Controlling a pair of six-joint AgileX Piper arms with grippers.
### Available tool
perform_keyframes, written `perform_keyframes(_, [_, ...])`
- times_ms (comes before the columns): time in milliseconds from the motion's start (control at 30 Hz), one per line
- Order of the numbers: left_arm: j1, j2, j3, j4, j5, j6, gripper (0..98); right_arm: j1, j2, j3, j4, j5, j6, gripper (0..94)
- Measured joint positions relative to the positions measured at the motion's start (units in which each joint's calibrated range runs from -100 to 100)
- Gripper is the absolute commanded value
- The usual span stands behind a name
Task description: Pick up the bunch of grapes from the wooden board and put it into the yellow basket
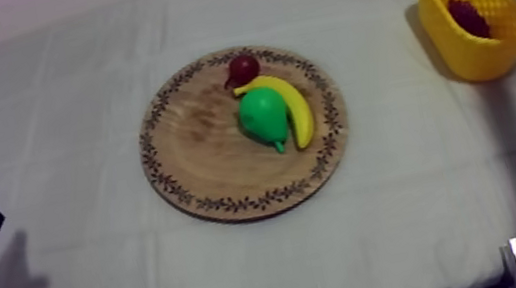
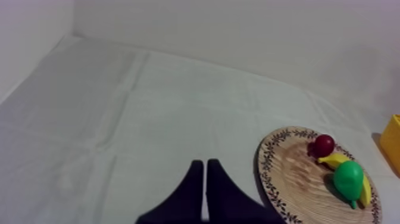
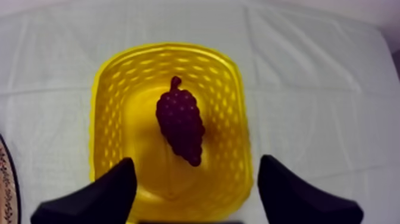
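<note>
Grapes [image 3: 180,126] in the basket [image 3: 107,119]; right arm to back out.
The basket stands at the table's far right corner. My right gripper [image 3: 196,173] hangs over it, fingers spread, holding nothing. I'd lift straight up so neither finger clips the rim. My left gripper [image 2: 205,165] is pressed closed, beside the board [image 1: 193,157]. The cloth [image 1: 91,267] is creased, with pale walls behind.

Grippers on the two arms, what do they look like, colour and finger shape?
Both are plain black. The left gripper has two slim fingers that taper to points; the right gripper has two fingers that taper toward the tips too. No markings can be seen on either.
</note>
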Motion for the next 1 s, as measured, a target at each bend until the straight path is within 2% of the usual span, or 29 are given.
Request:
perform_keyframes(167, [0.0, 0.0, 0.0, 0.0, 0.0, 0.0, 0.1, -0.3, -10.8, 8.4, 1.7, -4.8, -0.9, 47.3])
perform_keyframes(333, [0.0, 0.0, 0.0, 0.0, 0.0, 0.0, 0.1, -1.3, -22.0, 17.2, 3.4, -6.8, -1.8, 44.9])
perform_keyframes(700, [0.0, 0.0, 0.0, 0.0, 0.0, 0.0, 0.1, -4.1, -45.7, 33.9, 5.2, -8.1, -3.0, 39.4])
perform_keyframes(1000, [0.0, 0.0, 0.0, 0.0, 0.0, 0.0, 0.1, -8.7, -63.4, 45.7, 6.1, -6.0, -4.1, 30.0])
